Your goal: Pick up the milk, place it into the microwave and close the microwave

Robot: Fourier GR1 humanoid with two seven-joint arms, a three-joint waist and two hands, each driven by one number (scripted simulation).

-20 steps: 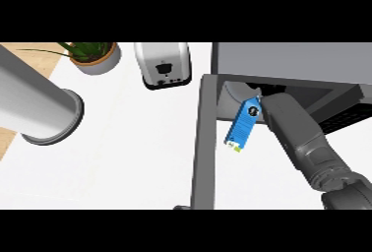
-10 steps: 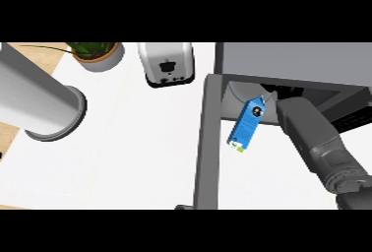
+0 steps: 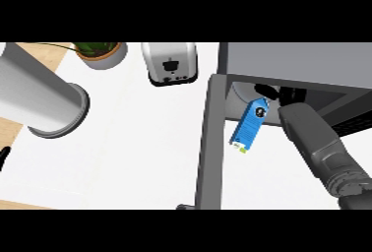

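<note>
The milk carton (image 3: 247, 126) is blue and slim. It is tilted in front of the microwave's (image 3: 298, 61) dark opening, with its top end toward the inside. My right hand (image 3: 267, 92) is open beside that top end, just inside the opening, and its grey forearm (image 3: 320, 147) comes up from the lower right. The microwave door (image 3: 208, 142) stands open, seen edge-on as a grey bar left of the carton. A big white cylinder fills the left side. Only a black sliver (image 3: 3, 156) at the left edge may belong to the left hand.
A silver toaster (image 3: 170, 63) stands at the back, left of the microwave. A potted plant (image 3: 102, 52) sits further left by the counter's back edge. White counter top (image 3: 138, 162) lies between the white cylinder and the open door.
My right hand has moved slightly right, away from the carton, which has stayed in place. The white cylinder, toaster and door look much the same.
</note>
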